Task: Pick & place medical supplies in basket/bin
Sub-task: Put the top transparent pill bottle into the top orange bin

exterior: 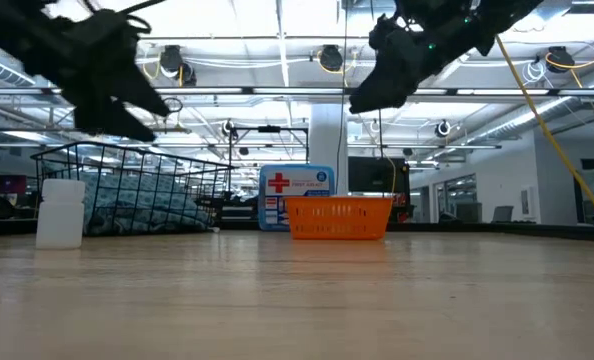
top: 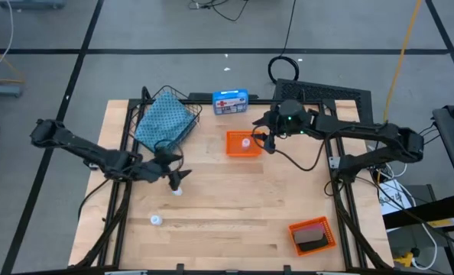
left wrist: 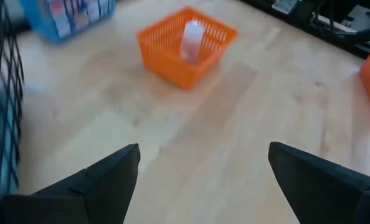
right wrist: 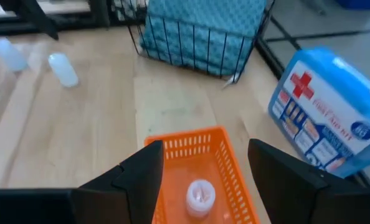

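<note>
A blue first-aid box (top: 230, 101) stands at the far edge of the wooden table (top: 235, 206). Just near of it sits an orange tray (top: 243, 143) — a second orange tray (top: 312, 234) lies near right.

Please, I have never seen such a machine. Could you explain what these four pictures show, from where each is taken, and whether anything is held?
It is a robot with two dark arms at a wooden table. One picture looks down from above, one looks level across the table, two look from the wrists. The left hand hangs open above a white vial. The right hand is open above an orange tray holding another vial. Neither holds anything. A wire basket holds a teal cloth; a blue box stands beside it.
</note>
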{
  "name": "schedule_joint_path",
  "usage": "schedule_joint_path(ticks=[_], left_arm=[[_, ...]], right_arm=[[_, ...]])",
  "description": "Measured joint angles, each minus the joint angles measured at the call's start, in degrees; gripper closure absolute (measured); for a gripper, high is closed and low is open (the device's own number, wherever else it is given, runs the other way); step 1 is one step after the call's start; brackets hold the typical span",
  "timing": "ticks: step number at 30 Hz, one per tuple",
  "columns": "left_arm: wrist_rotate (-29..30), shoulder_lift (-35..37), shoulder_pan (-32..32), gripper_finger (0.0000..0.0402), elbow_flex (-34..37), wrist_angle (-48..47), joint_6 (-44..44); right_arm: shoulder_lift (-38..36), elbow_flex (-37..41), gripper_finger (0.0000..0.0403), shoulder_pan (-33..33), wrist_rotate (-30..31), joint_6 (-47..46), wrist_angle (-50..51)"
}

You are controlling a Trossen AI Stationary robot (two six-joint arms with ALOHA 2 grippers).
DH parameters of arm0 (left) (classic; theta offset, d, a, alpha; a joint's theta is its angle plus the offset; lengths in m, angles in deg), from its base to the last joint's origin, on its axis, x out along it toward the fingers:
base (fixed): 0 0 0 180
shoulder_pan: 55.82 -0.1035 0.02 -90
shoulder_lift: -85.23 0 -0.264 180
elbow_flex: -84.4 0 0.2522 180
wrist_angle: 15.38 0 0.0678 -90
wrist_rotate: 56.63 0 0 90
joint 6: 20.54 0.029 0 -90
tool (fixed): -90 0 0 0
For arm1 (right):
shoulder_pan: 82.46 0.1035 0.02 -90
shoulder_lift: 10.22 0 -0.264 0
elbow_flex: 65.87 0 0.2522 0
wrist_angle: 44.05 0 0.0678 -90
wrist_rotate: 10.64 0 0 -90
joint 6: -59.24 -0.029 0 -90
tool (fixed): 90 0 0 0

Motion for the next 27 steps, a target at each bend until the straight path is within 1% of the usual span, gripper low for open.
schedule_joint_path(ticks=[3,7,9,11,14,16,18,21,25,27], left_arm=[[-0.3,4.42,3.58,0.0049,0.63,-7.36,-6.36],[-4.66,8.16,8.07,0.0059,0.63,-14.63,-9.89],[-7.83,8.8,9.82,0.0064,0.6,-19.04,-12.47],[-10.05,8.74,11.24,0.0068,0.63,-25.39,-16.47],[-11.23,8.55,12.99,0.0074,0.64,-34.44,-24.5],[-11.32,8.28,14.14,0.0077,1.12,-37.78,-29.71],[-11.4,8.25,15.27,0.008,2.13,-38.24,-32.72],[-12.7,7.57,16.94,0.008,4.78,-34.67,-33.99],[-16.65,6.12,18.88,0.0075,10.51,-25.66,-34.84],[-16.47,5.2,19.65,0.0074,13.48,-19.5,-33.65]], right_arm=[[-0.98,-0.01,0.0181,0.1,0.0,-0.12,0.44],[-1.06,-0.01,0.0181,0.22,0.0,-0.14,0.91],[-1.05,-0.01,0.0181,0.22,0.0,-0.34,1.53],[-1.05,0.02,0.0181,0.22,0.0,-0.35,1.54],[-1.05,0.81,0.0181,0.27,0.0,-0.38,0.94],[-1.03,1.68,0.0181,0.27,0.0,-0.38,0.26],[-1.03,2.91,0.0181,0.27,0.0,-0.38,-0.97],[-1.03,4.41,0.0181,0.25,0.0,-0.38,-1.16],[-1.03,5.33,0.0181,0.29,-0.02,-0.38,-1.2],[-1.03,5.37,0.0181,0.35,-0.02,-0.38,-1.24]])
